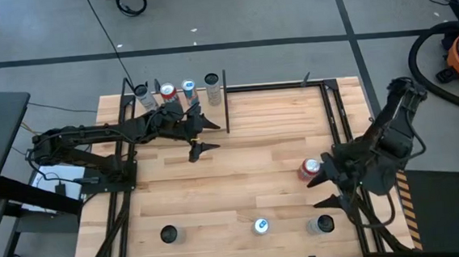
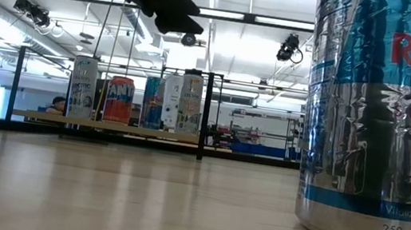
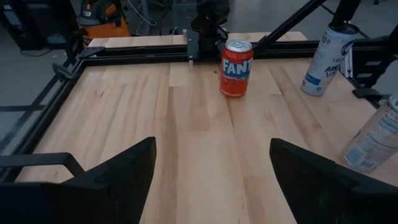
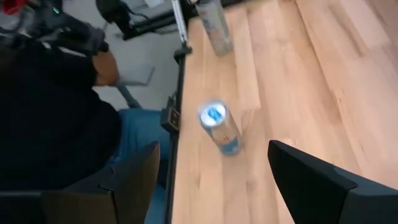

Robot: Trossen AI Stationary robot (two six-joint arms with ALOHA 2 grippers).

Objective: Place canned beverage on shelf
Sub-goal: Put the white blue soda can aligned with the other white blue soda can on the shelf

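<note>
The shelf (image 1: 181, 109) is a small pale plain-wood panel edged by thin black rods, at the table's far left corner. 4 cans stand upright in a row on it: a white one (image 1: 142, 93), an orange Fanta can (image 1: 167, 91), a blue-and-silver can (image 1: 189, 88) and a pale slim can (image 1: 212, 83). Another orange Fanta can (image 1: 309, 169) stands upright on the table's right side. Along the near edge stand 3 more: a dark-topped can (image 1: 168, 234) at left, a blue-and-silver can (image 1: 260, 225) in the middle, and a dark-topped can (image 1: 324, 225) at right.
</note>
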